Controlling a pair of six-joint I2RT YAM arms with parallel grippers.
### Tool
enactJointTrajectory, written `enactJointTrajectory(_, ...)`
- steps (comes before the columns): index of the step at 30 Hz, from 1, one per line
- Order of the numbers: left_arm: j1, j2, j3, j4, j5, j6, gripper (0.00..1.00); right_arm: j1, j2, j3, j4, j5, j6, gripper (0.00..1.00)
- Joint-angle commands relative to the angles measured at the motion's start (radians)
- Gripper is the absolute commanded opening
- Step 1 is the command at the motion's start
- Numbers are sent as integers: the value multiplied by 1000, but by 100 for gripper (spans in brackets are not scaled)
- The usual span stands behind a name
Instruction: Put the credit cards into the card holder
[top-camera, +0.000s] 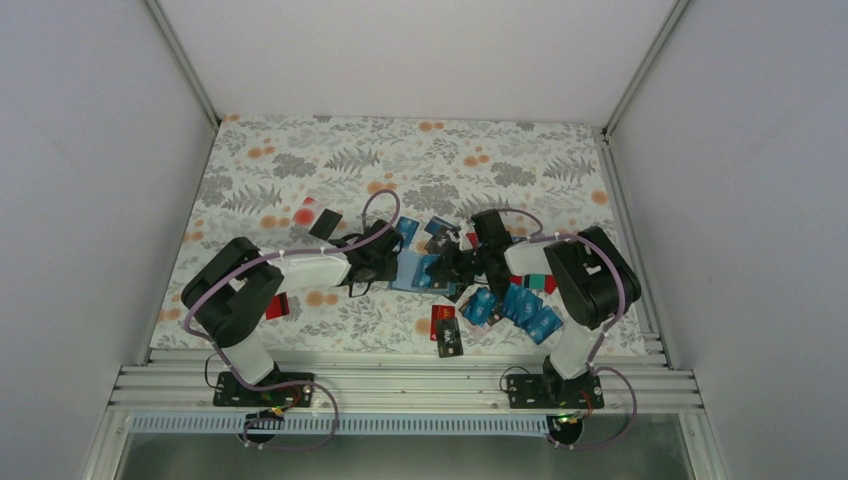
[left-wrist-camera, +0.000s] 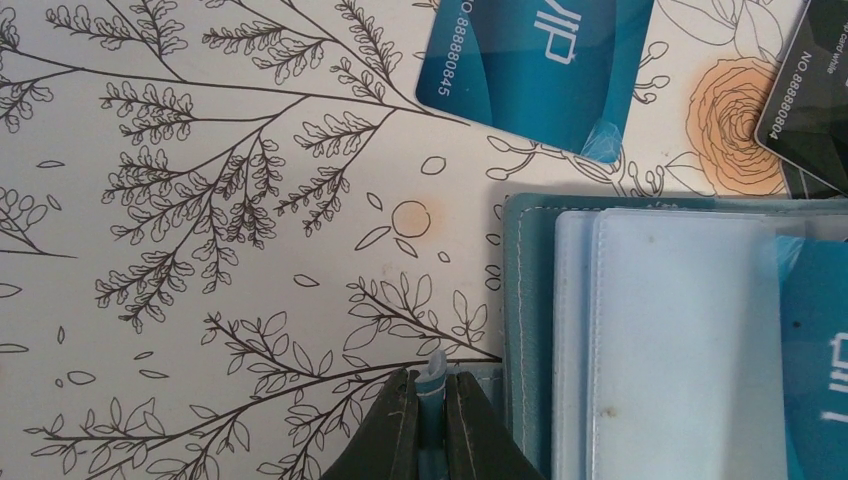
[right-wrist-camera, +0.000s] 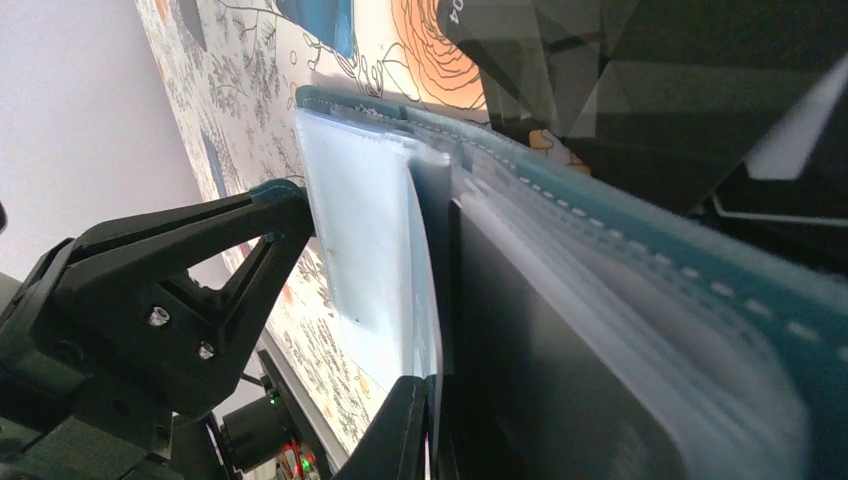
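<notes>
The card holder (top-camera: 412, 272) lies open on the flowered cloth between my two grippers. Seen from the left wrist, it is a teal cover (left-wrist-camera: 520, 300) with pale clear sleeves, one with a blue card (left-wrist-camera: 822, 350) in it. My left gripper (left-wrist-camera: 432, 398) is shut on a flap at its left edge. My right gripper (right-wrist-camera: 432, 420) is shut on a thin edge at the sleeves. A black card (right-wrist-camera: 540, 380) runs from its jaws in behind a clear sleeve (right-wrist-camera: 365, 230), under the teal cover (right-wrist-camera: 700, 250). Loose credit cards lie around: blue (left-wrist-camera: 530, 70), black (left-wrist-camera: 812, 110).
Several blue cards (top-camera: 520, 305) lie fanned under the right arm. A red card (top-camera: 440, 318) and a black card (top-camera: 450, 343) lie near the front edge. A black card (top-camera: 325, 222) lies at mid-left, another red card (top-camera: 278, 305) by the left arm. White walls close in the table.
</notes>
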Motion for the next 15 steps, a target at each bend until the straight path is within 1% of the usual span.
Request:
enactJointTrajectory(1, -8, 21, 15, 2, 15, -6, 2, 7, 52, 19, 14, -28, -17, 4)
enactJointTrajectory(15, -11, 31, 14, 7, 18, -4, 2, 12, 135, 96, -26, -81, -86, 4)
